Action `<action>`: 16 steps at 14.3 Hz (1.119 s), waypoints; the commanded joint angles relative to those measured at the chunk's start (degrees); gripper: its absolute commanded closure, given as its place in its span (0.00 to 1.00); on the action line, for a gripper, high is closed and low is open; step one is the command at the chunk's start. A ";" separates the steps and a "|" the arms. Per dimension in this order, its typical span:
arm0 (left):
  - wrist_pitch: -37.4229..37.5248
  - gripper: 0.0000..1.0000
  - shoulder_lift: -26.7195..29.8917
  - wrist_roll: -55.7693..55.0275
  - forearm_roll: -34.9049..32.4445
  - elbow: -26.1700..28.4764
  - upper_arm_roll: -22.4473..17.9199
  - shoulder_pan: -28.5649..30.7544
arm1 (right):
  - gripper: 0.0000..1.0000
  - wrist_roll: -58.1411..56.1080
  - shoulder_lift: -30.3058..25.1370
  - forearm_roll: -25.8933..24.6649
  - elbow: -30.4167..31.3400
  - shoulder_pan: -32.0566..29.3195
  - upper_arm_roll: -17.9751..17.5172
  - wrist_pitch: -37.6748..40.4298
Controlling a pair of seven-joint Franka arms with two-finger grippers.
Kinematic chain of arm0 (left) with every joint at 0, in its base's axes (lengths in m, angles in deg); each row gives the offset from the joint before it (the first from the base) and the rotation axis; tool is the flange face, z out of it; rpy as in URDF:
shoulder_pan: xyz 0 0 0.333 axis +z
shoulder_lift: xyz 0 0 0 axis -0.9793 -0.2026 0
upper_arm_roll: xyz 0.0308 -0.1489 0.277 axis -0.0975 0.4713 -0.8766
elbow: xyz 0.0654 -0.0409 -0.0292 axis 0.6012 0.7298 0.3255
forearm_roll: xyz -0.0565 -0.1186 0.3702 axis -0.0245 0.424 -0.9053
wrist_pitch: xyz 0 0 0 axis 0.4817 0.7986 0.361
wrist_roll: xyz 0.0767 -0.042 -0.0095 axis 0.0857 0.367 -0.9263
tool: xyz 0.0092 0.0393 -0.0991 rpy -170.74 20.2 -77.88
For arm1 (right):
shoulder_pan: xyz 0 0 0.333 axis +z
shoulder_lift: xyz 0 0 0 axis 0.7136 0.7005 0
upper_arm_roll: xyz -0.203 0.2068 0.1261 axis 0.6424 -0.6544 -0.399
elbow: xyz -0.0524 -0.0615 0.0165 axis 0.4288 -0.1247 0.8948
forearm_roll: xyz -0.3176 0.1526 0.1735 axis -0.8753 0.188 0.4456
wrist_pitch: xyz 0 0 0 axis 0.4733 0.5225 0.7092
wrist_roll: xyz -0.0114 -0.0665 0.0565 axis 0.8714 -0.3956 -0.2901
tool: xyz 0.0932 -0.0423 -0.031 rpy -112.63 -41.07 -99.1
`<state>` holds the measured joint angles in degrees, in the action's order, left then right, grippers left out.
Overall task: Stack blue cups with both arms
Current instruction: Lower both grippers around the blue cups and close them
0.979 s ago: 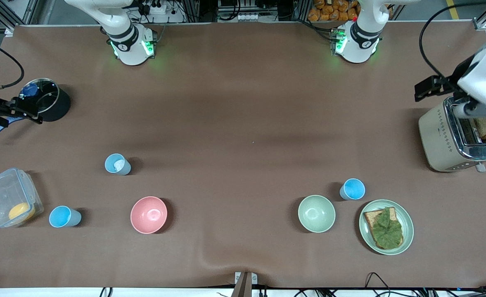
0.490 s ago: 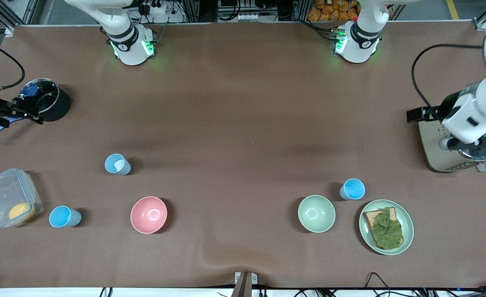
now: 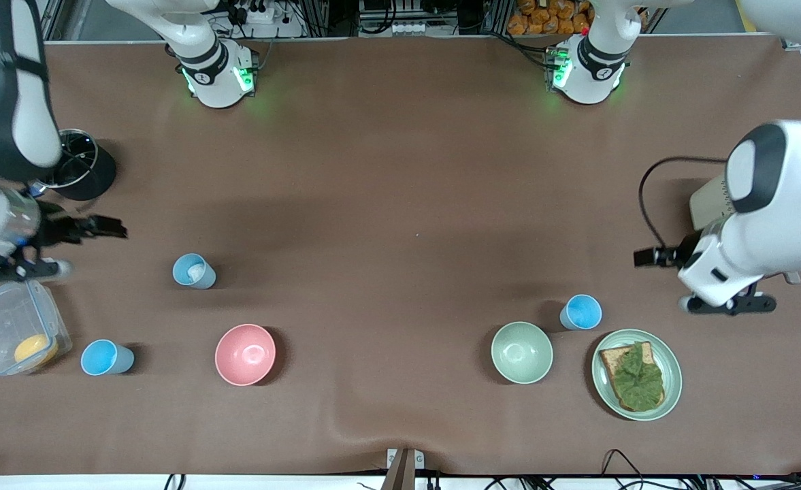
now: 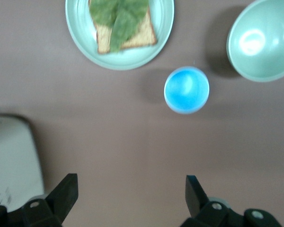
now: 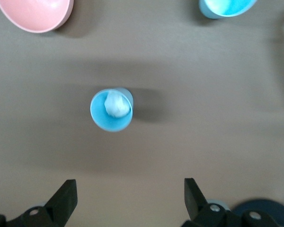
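The bench (image 3: 400, 204) is plain brown. Three cups are light blue: one (image 3: 194, 271) holds a white lump, the others (image 3: 105, 358) (image 3: 581, 312) are plain inside. One bowl (image 3: 245, 354) is pink, another (image 3: 521, 352) pale green. A pale-green plate (image 3: 672, 371) carries tan toast (image 3: 611, 358) under a dark green leaf (image 3: 638, 378). The clear box (image 3: 5, 320) holds something yellow-orange (image 3: 35, 348). The pot (image 3: 90, 173) is black. Both arms are white with black bands; the pincers (image 4: 131, 189) (image 5: 130, 189) are black.
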<state>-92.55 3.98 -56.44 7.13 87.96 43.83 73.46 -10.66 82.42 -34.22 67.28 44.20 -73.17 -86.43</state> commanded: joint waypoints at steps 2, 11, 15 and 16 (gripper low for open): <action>-11.65 0.00 -6.31 -0.70 0.95 -1.15 -0.12 -0.25 | 0.00 -0.03 5.50 3.75 0.98 0.19 -0.16 -8.50; -32.33 0.00 -17.57 -5.36 1.12 -0.80 0.40 -1.82 | 0.00 -7.31 14.65 8.50 6.69 0.19 -0.24 -19.51; -32.60 0.00 -16.78 -5.54 1.04 -0.71 0.40 -1.74 | 0.09 -8.11 14.83 8.50 7.67 0.54 -0.24 -20.47; -32.08 0.00 -16.26 -5.45 1.12 -0.63 0.49 -1.57 | 0.37 -8.11 14.83 8.50 7.67 0.54 -0.24 -20.56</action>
<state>-125.30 -13.58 -61.34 7.19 87.46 44.50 71.87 -17.46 98.04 -27.03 73.94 44.53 -73.45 -106.08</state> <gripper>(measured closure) 0.000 0.057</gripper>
